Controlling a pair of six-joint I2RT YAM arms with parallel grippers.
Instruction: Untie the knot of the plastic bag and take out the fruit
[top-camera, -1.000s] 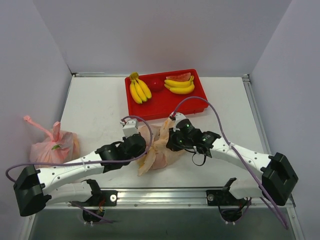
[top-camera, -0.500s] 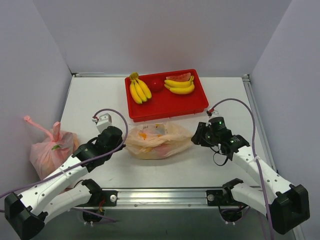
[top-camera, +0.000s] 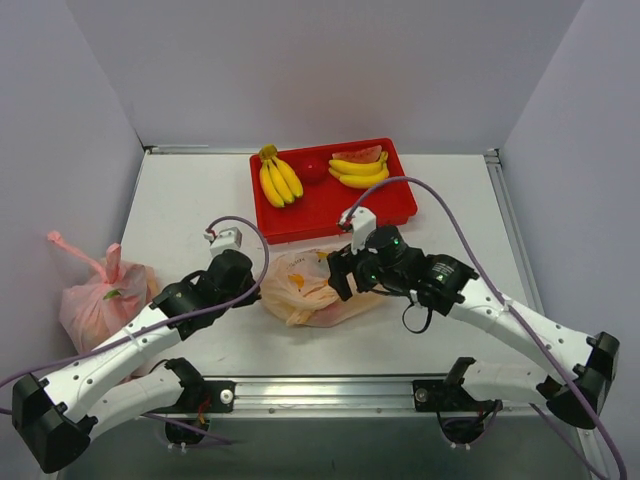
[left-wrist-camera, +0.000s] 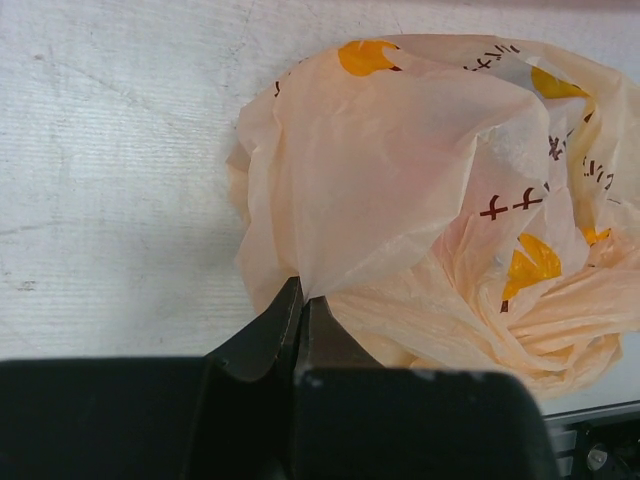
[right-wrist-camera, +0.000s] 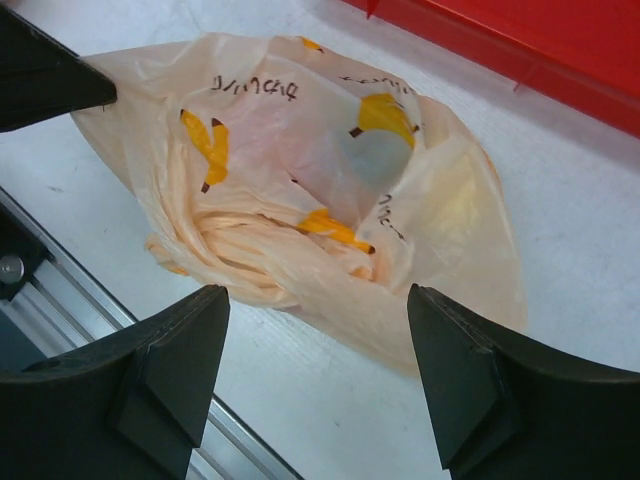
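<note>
Evidently the left pincer (left-wrist-camera: 300, 298) is pinching the thin peach-orange plastic bag (left-wrist-camera: 400, 170), anchoring it while the spread right pincer (right-wrist-camera: 315, 305) is hovering over its loose, bunched folds.

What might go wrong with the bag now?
The left jaws pinch only a thin fold of the bag; a hard pull might tear the film or slip off. The right jaws hang open over the bunched film, which lies in loose folds; they may grab only loose film. The bag lies near the red tray, so tugging might drag it against the tray.
</note>
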